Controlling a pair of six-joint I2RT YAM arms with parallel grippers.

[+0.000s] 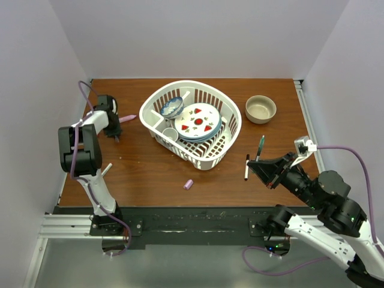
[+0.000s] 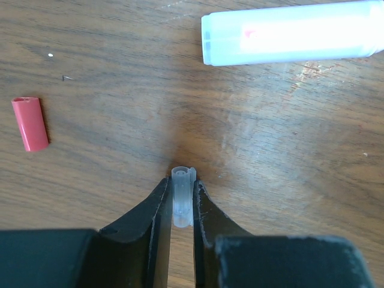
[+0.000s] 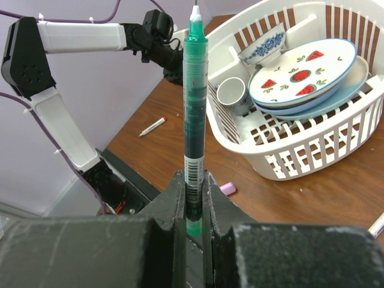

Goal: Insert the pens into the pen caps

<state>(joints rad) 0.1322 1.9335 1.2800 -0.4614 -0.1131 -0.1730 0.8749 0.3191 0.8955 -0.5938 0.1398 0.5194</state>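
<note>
My right gripper (image 1: 257, 165) (image 3: 193, 180) is shut on a dark green pen (image 1: 260, 147) (image 3: 195, 102), held above the table with its white tip away from the jaws. A white pen (image 1: 246, 167) lies just left of it. A lilac cap (image 1: 188, 185) (image 3: 227, 188) lies in front of the basket. My left gripper (image 1: 112, 127) (image 2: 182, 180), at the far left, is shut on a small translucent cap (image 2: 182, 198) at the tabletop. A red cap (image 2: 30, 123) lies to its left, and a pale, thick pen barrel (image 2: 294, 33) (image 1: 127, 119) lies beyond it. Another white pen (image 1: 106, 170) (image 3: 153, 126) lies by the left arm.
A white basket (image 1: 207, 161) (image 3: 312, 150) with plates, a bowl and a cup stands mid-table. A tan bowl (image 1: 261, 109) sits at the back right. White walls close in the table's sides and back.
</note>
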